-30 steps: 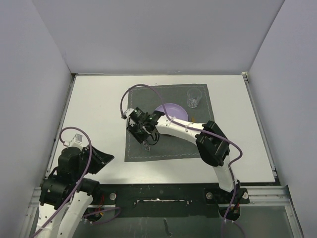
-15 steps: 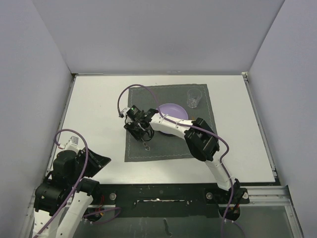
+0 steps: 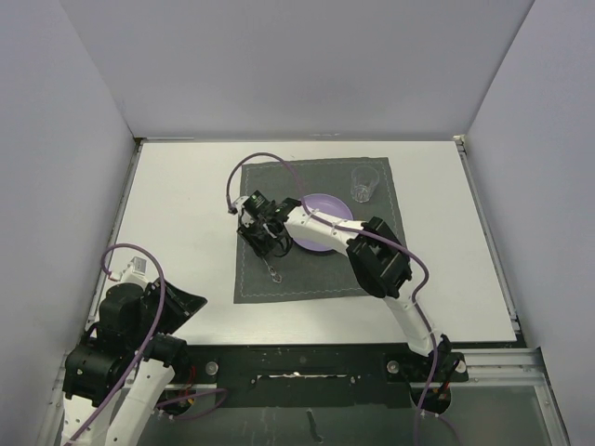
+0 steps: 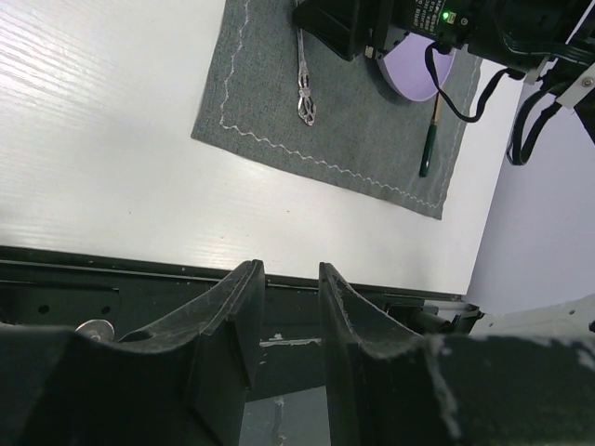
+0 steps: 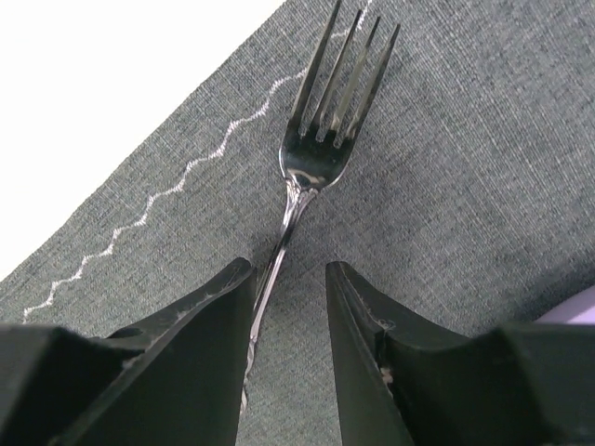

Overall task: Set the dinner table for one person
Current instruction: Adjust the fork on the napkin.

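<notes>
Right gripper low over grey placemat, jaws narrowly apart, straddling fork handle, not pinching it. Fork flat on placemat, left of purple plate. Left gripper at near-left edge of white dinner table, narrow gap, nothing between.

White table; dark grey placemat, pale zigzag stitching; lilac plate; silver fork; clear glass.

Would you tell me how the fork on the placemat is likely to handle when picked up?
The fork looks like polished metal, so probably stiff and slippery. Lying flat on the placemat, its thin handle may be hard to pinch.
</notes>
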Robot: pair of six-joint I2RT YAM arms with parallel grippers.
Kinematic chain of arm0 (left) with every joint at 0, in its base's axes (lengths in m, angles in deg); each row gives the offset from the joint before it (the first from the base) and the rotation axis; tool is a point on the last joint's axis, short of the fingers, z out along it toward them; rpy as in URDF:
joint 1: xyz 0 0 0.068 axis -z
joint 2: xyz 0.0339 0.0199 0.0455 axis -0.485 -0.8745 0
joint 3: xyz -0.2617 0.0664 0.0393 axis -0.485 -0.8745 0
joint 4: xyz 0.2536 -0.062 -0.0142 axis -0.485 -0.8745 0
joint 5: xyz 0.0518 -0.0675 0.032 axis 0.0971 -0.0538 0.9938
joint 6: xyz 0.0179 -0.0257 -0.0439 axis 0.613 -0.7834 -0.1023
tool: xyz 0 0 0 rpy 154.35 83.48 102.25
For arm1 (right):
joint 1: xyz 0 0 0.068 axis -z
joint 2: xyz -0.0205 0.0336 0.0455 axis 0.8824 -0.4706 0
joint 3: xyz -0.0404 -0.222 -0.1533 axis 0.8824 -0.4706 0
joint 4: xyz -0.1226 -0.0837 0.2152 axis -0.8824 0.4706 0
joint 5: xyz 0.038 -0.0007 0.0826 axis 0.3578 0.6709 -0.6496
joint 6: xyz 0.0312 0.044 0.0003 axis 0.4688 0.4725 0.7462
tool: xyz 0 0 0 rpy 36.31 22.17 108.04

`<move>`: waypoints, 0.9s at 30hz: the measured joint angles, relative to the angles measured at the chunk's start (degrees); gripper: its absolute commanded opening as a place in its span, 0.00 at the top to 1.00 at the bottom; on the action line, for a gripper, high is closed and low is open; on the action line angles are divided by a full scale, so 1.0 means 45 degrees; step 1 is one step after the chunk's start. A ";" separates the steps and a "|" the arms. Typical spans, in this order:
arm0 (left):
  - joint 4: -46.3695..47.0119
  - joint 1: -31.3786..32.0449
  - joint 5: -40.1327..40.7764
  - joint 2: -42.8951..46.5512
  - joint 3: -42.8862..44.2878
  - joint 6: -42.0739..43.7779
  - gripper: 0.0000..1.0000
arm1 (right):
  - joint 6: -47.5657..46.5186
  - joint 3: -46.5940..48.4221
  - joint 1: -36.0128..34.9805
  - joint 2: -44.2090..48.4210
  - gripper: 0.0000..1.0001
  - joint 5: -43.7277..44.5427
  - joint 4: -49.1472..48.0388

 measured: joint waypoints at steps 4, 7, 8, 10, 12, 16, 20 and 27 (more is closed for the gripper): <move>-0.0005 0.0000 0.0039 0.0000 0.0000 0.0015 0.71 | 0.0005 0.0180 0.0019 -0.0233 0.64 -0.0199 -0.0092; -0.0010 0.0000 0.0039 0.0024 0.0000 0.0015 0.71 | 0.0005 0.0194 0.0019 -0.0350 0.65 -0.0296 -0.0097; -0.0015 0.0000 0.0039 0.0049 0.0000 0.0015 0.71 | 0.0015 0.0238 0.0019 -0.0350 0.65 -0.0330 -0.0083; -0.0019 0.0000 0.0039 0.0092 0.0000 0.0015 0.71 | 0.0015 0.0321 0.0019 -0.0350 0.66 -0.0393 -0.0087; -0.0044 0.0000 0.0039 0.0102 0.0000 0.0015 0.71 | 0.0015 0.0427 0.0019 -0.0359 0.68 -0.0447 -0.0053; -0.0136 0.0000 0.0058 0.0102 0.0000 0.0024 0.71 | 0.0024 0.0573 0.0019 -0.0393 0.74 -0.0505 -0.0019; -0.0214 0.0000 0.0087 0.0102 0.0000 0.0073 0.71 | 0.0053 0.0743 0.0019 -0.0622 0.74 -0.0529 0.0049; -0.0316 0.0000 0.0097 0.0102 0.0000 0.0121 0.71 | 0.0053 0.0889 0.0019 -0.0767 0.74 -0.0544 0.0136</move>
